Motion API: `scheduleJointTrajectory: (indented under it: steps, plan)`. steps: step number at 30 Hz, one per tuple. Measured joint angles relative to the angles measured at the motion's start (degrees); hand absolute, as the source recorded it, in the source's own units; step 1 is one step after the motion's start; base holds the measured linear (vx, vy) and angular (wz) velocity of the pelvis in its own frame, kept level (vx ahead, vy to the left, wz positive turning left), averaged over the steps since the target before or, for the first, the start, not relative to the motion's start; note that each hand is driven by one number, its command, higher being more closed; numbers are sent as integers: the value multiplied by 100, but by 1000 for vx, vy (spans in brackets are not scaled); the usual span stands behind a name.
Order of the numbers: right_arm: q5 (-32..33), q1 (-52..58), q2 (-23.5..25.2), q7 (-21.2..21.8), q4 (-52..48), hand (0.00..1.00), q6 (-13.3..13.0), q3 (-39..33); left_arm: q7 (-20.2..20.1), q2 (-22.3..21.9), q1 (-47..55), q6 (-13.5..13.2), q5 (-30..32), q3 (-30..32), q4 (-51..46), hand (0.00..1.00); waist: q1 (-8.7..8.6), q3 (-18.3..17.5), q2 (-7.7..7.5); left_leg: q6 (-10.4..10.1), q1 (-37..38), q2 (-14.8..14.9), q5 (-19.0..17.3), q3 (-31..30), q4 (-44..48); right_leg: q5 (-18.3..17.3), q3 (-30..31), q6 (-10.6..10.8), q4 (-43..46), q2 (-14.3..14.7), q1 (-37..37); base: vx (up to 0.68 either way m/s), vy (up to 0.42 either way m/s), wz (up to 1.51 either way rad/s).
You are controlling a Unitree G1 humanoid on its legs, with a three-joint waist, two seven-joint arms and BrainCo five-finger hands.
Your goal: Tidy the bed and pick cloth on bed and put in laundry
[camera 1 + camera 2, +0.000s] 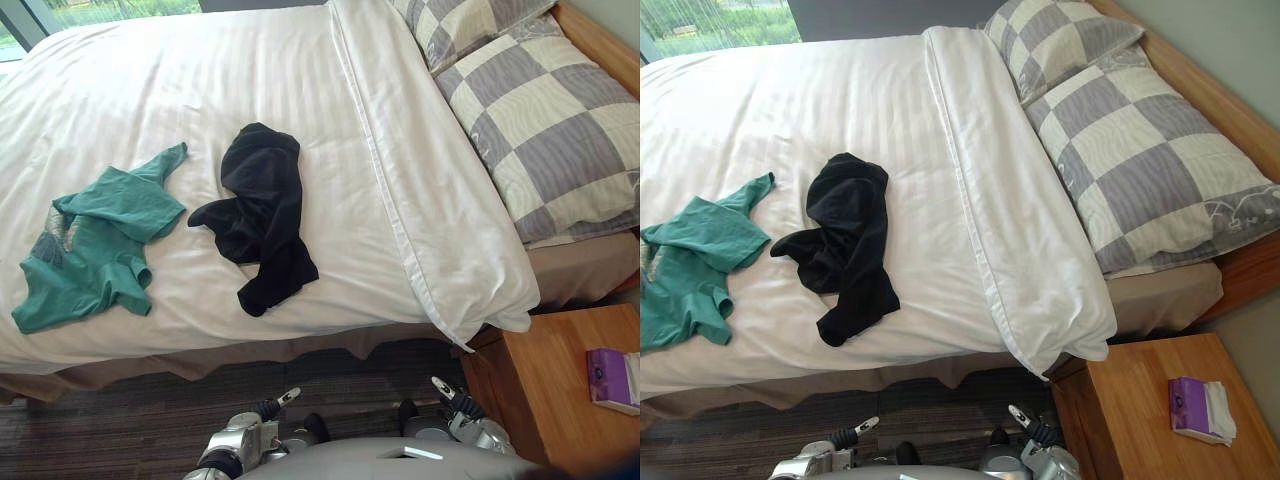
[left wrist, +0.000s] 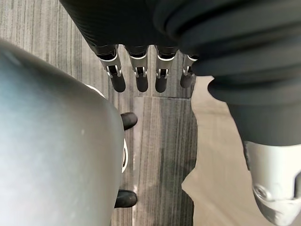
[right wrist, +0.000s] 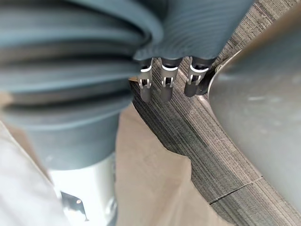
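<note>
A black garment (image 1: pixel 262 215) lies crumpled near the middle of the white duvet (image 1: pixel 200 80), towards the bed's near edge. To its left lies a green T-shirt (image 1: pixel 95 245), also crumpled, close to the near edge. My left hand (image 2: pixel 138 77) hangs low beside me over the striped carpet, its fingers straight and holding nothing. My right hand (image 3: pixel 164 87) hangs the same way on my other side, its fingers straight and empty, by the beige bed skirt (image 3: pixel 150 179). Both hands are well below and short of the clothes.
Two grey-and-cream checked pillows (image 1: pixel 550 140) lie at the bed's right end, against a wooden headboard (image 1: pixel 600 40). The duvet's folded edge (image 1: pixel 400 230) hangs over the near right corner. A wooden nightstand (image 1: pixel 550 400) with a purple tissue pack (image 1: pixel 612 378) stands at lower right.
</note>
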Motion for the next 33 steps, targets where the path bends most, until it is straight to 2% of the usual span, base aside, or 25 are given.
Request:
scheduleJointTrajectory:
  steps: [5,9,11,12,13,15,16,17,18,20,21,22,23,24,25,26,27,28,29,30,31,32,33]
  plan:
    - [0,5,-5,2,-1,0,0,-56,10,0,-30,0,-6,14,-18,0,-32,2,-5,-34,16,62,-24,62,9,15,80,-21,-27,31,-14,0,0,-7]
    - [-3,33,-4,47,-5,0,20,-39,126,-44,-60,-244,-274,35,2,0,-45,31,-26,-91,-14,163,-118,65,175,9,-31,-38,-15,68,19,0,0,-1]
    - [-4,29,-36,83,-79,0,85,68,309,-67,-89,-420,-531,154,-25,0,-16,210,-64,-167,-204,448,-561,61,1103,-159,-149,-114,230,106,118,16,-87,2]
    - [-4,31,-56,83,-92,0,86,125,323,-100,-80,-471,-573,185,-25,0,-19,219,-60,-188,-251,515,-628,56,1293,-242,-211,-102,348,90,108,11,-119,7]
    - [-20,57,-55,88,-161,0,87,151,386,-111,-63,-576,-645,272,-22,0,-29,235,-85,-210,-307,601,-659,36,1591,-474,-324,-104,685,36,28,8,-92,16]
    - [-140,162,-50,91,-246,0,83,123,540,-31,-18,-776,-921,334,-18,0,-57,239,-200,-277,-463,622,-695,-50,2069,-744,-385,-166,1160,-188,-47,5,-82,28]
    - [-275,218,-87,91,-314,0,80,89,570,-58,32,-913,-1163,422,-16,0,-129,240,-231,-186,-574,787,-859,-58,2506,-834,-443,-150,1329,-328,-46,15,-37,27]
    - [-390,271,-225,94,-312,0,73,78,560,-93,82,-1023,-1273,443,14,0,-165,202,-170,-188,-705,1091,-934,-231,2902,-879,-478,-114,1423,-465,-72,21,-20,22]
    - [-475,301,-291,94,-290,0,71,61,551,-106,88,-1075,-1325,445,57,0,-188,204,-153,-194,-768,1247,-929,-358,3035,-898,-484,-64,1482,-535,-98,42,78,21]
    - [-620,251,-474,131,-140,0,62,-4,548,-145,99,-1318,-1394,446,100,0,-200,168,-41,-360,-908,1765,-788,-971,3066,-973,-526,181,1807,-764,-272,57,197,26]
    - [-658,245,-499,148,-83,0,55,-6,552,-158,115,-1350,-1393,444,101,0,-201,154,-13,-478,-870,1847,-738,-1087,2939,-999,-525,253,1865,-807,-313,30,320,24]
    - [-676,236,-532,208,-25,0,-1,-4,553,-221,116,-1355,-1382,427,115,0,-213,112,63,-1020,-729,1942,-570,-1143,2482,-995,-555,397,1885,-874,-343,-1,330,21]
    - [-676,243,-535,234,-28,0,-39,-4,551,-260,114,-1358,-1364,375,153,0,-231,103,116,-1307,-628,1950,-465,-1136,2197,-952,-586,487,1849,-894,-315,-6,496,37]
    - [-670,254,-514,247,-31,0,-93,-4,544,-290,116,-1331,-1345,191,187,0,-300,74,208,-1386,-468,1882,-296,-1125,1765,-836,-680,699,1744,-943,-255,15,581,49]
    - [-669,190,-265,147,44,0,-147,-52,543,-98,6,-1203,-1345,113,189,0,-250,88,-153,-1343,-413,1518,-445,-1009,1664,-588,-671,878,1650,-1313,-187,0,573,40]
    - [-667,194,-206,91,47,0,-188,-58,559,2,-35,-1172,-1338,105,180,0,-203,139,-194,-1351,-434,1389,-400,-947,1661,-297,-675,880,1631,-1446,-249,-72,629,15]
    - [-674,234,-251,155,46,0,-240,21,561,57,7,-1073,-1128,112,172,0,-72,94,-229,-1215,-421,1297,-443,-878,1520,497,-949,290,1450,-1474,-323,-102,462,-8]
    - [-679,280,-276,176,44,0,-289,169,557,65,37,-1070,-966,109,122,0,-33,87,-218,-1115,-402,1261,-381,-826,1340,640,-1213,162,1389,-1417,-334,-118,532,-4]
    - [-679,301,-280,215,33,0,-324,263,553,64,86,-1058,-899,100,69,0,-26,84,-222,-1035,-388,1231,-326,-829,1201,605,-1334,215,1383,-1335,-337,-50,343,31]
    - [-676,309,-270,302,-20,0,-346,479,547,84,102,-983,-756,-39,-61,0,-69,81,-220,-820,-417,1101,-132,-997,865,327,-1328,534,1355,-962,-340,-17,333,68]
    - [-675,311,-260,401,-66,0,-346,602,550,92,20,-924,-689,-195,-75,0,-141,80,-216,-721,-518,988,-7,-1186,703,162,-1257,633,1296,-666,-314,6,197,98]
    - [-663,321,-262,489,-129,0,-346,683,551,71,-94,-854,-663,-356,-76,0,-151,77,-221,-617,-618,834,110,-1346,568,-111,-1213,568,1157,-418,-265,10,122,90]
    - [-644,338,-271,560,-203,0,-352,729,551,41,-166,-810,-642,-457,-76,0,-146,74,-225,-571,-678,721,167,-1433,524,-295,-1215,521,1022,-313,-217,-14,103,90]
